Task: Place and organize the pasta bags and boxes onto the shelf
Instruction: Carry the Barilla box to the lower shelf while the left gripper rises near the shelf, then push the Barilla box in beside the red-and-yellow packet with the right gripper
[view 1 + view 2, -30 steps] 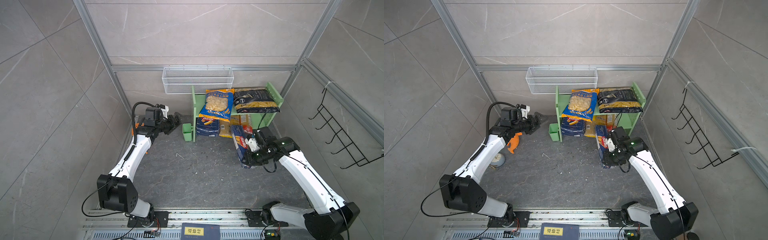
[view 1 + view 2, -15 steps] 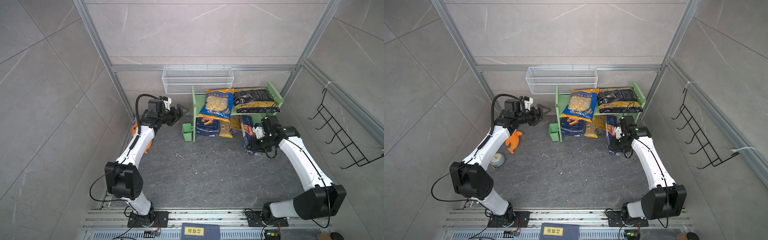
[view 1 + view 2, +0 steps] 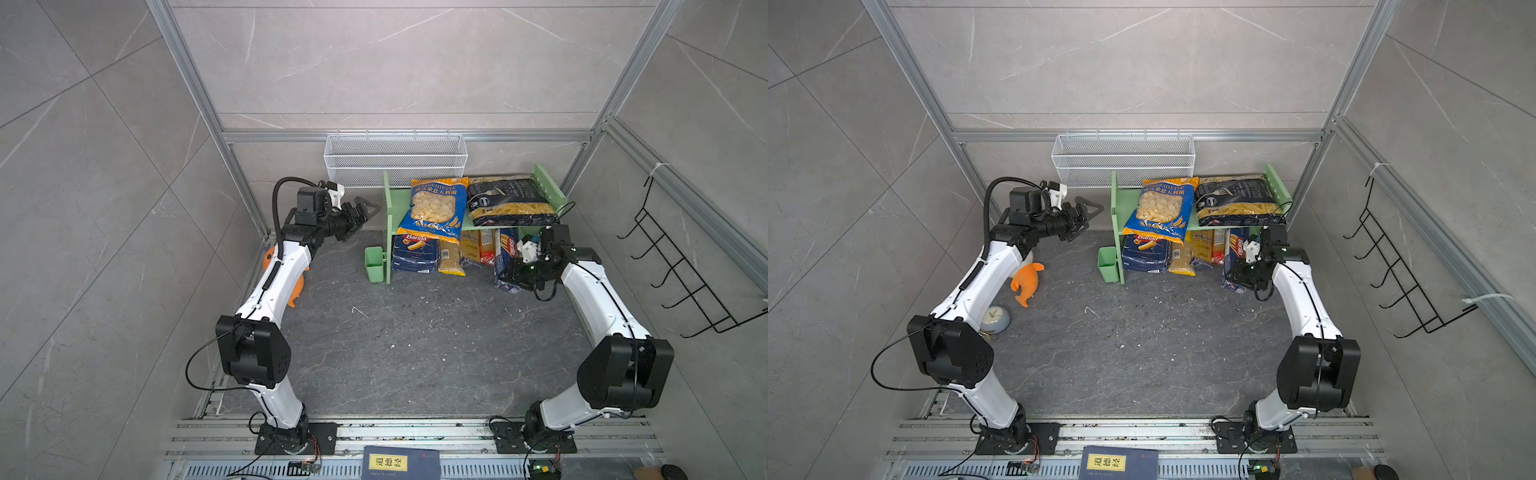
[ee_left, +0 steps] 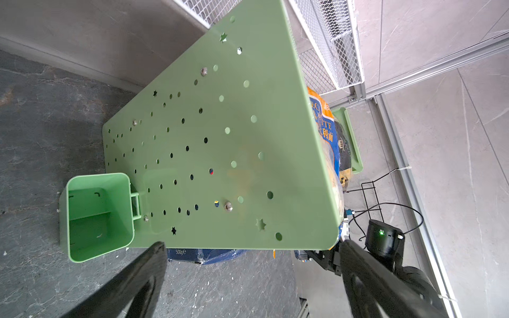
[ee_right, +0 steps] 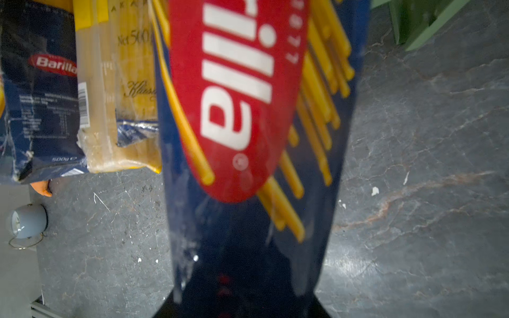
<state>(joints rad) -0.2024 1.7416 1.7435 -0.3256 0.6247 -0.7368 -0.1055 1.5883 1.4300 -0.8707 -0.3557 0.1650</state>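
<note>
I judge the step to be sliding the long Barilla spaghetti pack [image 3: 507, 254] deeper into the lower tier of the shelf [image 3: 389, 216], at its 3 o'clock end. To do it well I should push straight toward 12 o'clock, low and level, so it neither shoves the slim spaghetti packs [image 3: 486, 248] at its 9 o'clock nor snags the upper board. My right gripper [image 3: 517, 274] is clamped on the pack's near end, at its 6 o'clock. My left gripper [image 3: 365, 210] hangs spread wide and empty, at 9 o'clock of the shelf.

Spaghetti box [image 3: 505, 259] partly inside green shelf [image 3: 400, 201]
</note>
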